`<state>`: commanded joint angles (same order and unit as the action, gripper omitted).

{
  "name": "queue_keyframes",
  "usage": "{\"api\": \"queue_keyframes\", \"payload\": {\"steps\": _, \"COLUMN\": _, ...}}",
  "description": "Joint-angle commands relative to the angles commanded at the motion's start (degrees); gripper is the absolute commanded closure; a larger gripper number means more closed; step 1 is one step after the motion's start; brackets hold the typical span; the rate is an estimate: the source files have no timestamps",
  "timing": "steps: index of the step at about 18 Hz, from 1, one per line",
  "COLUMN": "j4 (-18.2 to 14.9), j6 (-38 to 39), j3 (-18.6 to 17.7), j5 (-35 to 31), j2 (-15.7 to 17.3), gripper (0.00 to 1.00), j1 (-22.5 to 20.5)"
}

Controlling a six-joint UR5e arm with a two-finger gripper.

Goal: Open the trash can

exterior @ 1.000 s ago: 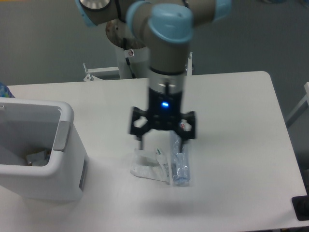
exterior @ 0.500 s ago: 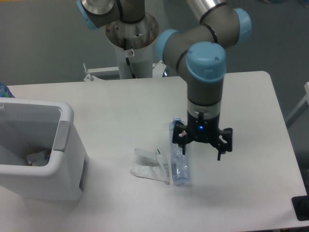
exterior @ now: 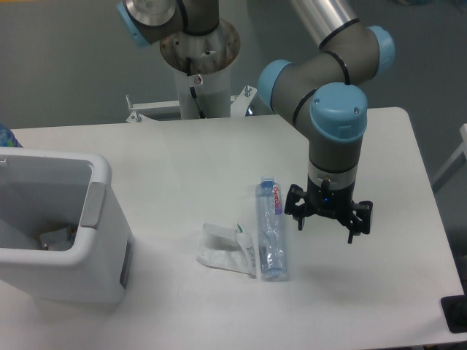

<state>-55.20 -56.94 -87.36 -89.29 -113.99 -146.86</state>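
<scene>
From the fixed camera, the gripper [exterior: 327, 221] has swung across from above the bottle [exterior: 270, 230] and crumpled wrapper [exterior: 226, 250] out toward three o'clock, jaws spread apart and holding nothing. The trash can [exterior: 62, 227] sits well apart at nine o'clock on the table [exterior: 182, 157], its top already gaping with scraps visible inside. So the opening looks done and the arm seems to be coming down toward the table.

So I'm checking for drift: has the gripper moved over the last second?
Yes. The gripper has shifted right, from over the plastic bottle to clear of it, farther from the trash can.
</scene>
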Motion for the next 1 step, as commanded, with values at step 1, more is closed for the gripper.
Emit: {"api": "queue_keyframes", "payload": {"steps": 1, "j4": 0.09, "j6": -1.23, "j3": -0.61, "j5": -0.09, "j2": 0.09, "gripper": 0.0, "j1": 0.09}}
